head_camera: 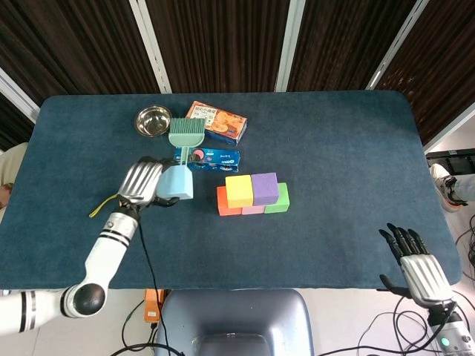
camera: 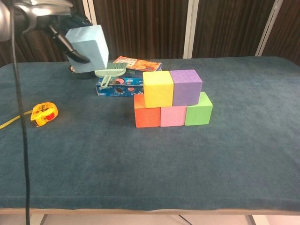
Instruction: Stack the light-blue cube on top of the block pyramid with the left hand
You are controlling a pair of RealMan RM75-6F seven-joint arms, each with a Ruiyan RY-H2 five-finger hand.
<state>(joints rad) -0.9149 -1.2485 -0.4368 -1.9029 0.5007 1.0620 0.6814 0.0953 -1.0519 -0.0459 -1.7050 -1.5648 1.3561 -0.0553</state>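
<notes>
Light-blue cube (head_camera: 176, 183) (aloft) in L robot hand (head_camera: 141, 182)

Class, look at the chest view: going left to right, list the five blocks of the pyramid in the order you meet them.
Orange block → yellow block → pink block → purple block → green block.

The light-blue cube (camera: 87, 48) is a plain, matte foam block, lifted clear of the table and tilted so one corner points down. It hangs above and to the left of the block pyramid (camera: 172, 98), apart from it. The pyramid has an orange, a pink and a green block below, a yellow and a purple block on top.
</notes>
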